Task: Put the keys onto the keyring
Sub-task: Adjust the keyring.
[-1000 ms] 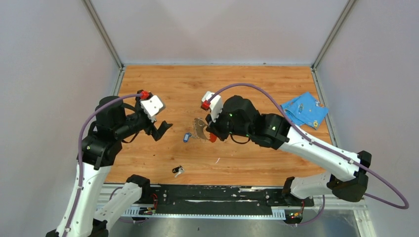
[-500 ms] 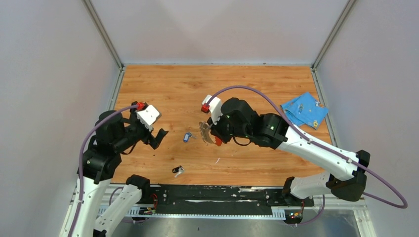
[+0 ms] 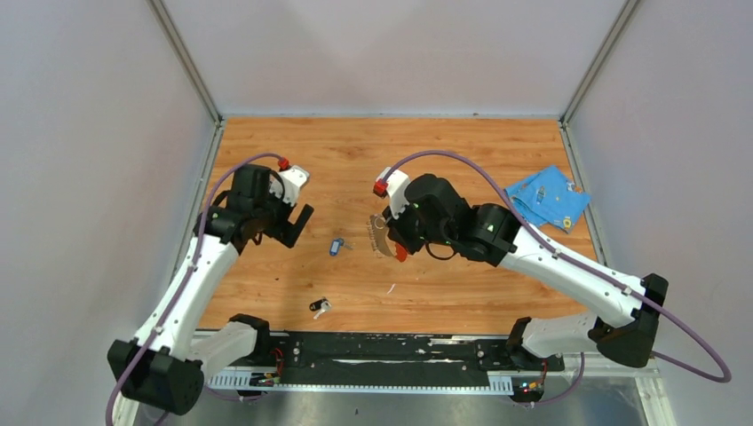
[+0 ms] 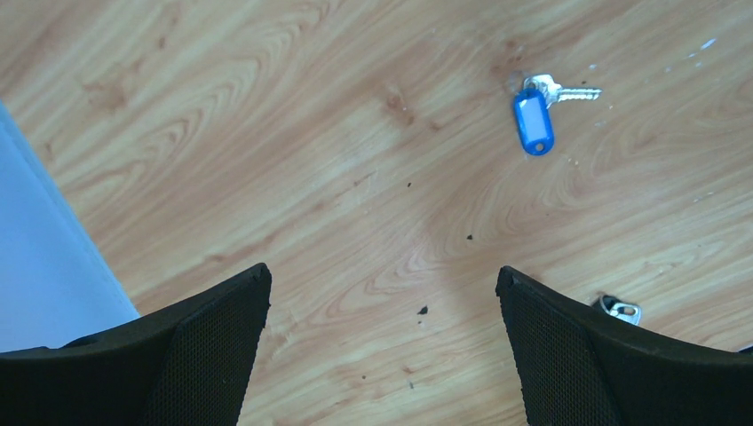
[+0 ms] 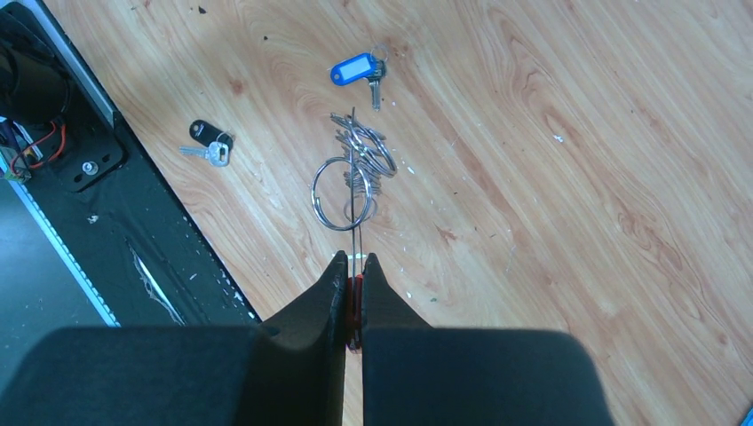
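Note:
My right gripper is shut on the red end of the keyring, held above the table. Its strap shows edge-on, with metal rings hanging beyond the fingertips; from above the keyring looks silvery grey and red. The blue-headed key lies flat just left of the keyring. The black-headed key lies nearer the front edge; the left wrist view shows only a sliver of this black-headed key. Left of the blue key, my left gripper hangs open over bare wood.
A blue cloth holding small metal parts lies at the far right of the wooden table. The black base rail runs along the near edge, just beyond the black key. Grey walls close in three sides.
The left arm has stretched out and its gripper has come down. The right gripper has sunk slightly and moved a little right with the keyring. Both keys stay put.

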You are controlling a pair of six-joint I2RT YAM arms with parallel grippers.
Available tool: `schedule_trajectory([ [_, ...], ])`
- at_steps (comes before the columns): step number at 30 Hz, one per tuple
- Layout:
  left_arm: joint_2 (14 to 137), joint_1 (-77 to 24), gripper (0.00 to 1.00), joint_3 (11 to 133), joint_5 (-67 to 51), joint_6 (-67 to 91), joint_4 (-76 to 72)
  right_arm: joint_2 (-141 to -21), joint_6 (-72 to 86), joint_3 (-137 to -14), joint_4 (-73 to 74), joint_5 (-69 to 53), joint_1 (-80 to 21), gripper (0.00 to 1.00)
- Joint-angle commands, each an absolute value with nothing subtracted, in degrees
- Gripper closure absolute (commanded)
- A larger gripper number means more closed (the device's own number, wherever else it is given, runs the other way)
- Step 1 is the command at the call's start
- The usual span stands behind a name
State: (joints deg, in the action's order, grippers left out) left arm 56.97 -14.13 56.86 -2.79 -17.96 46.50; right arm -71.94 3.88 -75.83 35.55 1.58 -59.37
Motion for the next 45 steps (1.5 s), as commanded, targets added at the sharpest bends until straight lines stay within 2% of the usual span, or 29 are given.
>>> schedule_trajectory([
  [1,63.24,-12.75,0.00,56.79,-3.05,-18.66,47.59,-70.02,4.94,-73.85,33.64,1.54,-58.41,1.00],
  [8,73.08,-12.68,0.00,46.20,3.86,-26.99,36.69,-70.20,6.95,-70.90,30.15,0.90,-58.01,1.00],
  [15,73.22,-12.48,0.01,42.02,1.58,-27.05,30.54,-70.73,7.79,-71.16,30.24,0.93,-58.01,1.00],
  [20,75.72,-12.48,0.14,41.66,1.71,-27.61,30.10,-70.19,8.27,-70.74,30.10,-0.99,-58.01,1.00],
  [24,74.17,-12.48,0.19,43.99,-0.95,-26.54,34.14,-69.36,8.43,-70.88,30.15,-0.57,-58.01,1.00],
  [26,72.40,-12.48,0.18,44.14,-2.24,-26.38,35.19,-69.40,8.51,-71.06,30.21,-0.36,-58.01,1.00],
  [29,70.61,-12.48,0.08,43.59,-3.22,-27.07,36.28,-69.84,8.98,-71.62,31.30,-0.96,-58.03,1.00],
  [31,70.98,-12.48,0.06,43.10,-2.70,-28.17,36.79,-69.87,9.26,-72.01,32.39,-1.01,-58.01,1.00],
  [38,79.49,-12.48,0.13,46.71,0.97,-27.94,39.67,-69.07,10.65,-73.33,34.15,-1.47,-57.91,1.00],
  [45,77.12,-12.48,0.14,47.19,0.35,-25.98,39.72,-70.70,10.66,-74.35,35.16,-2.08,-57.71,1.00],
])
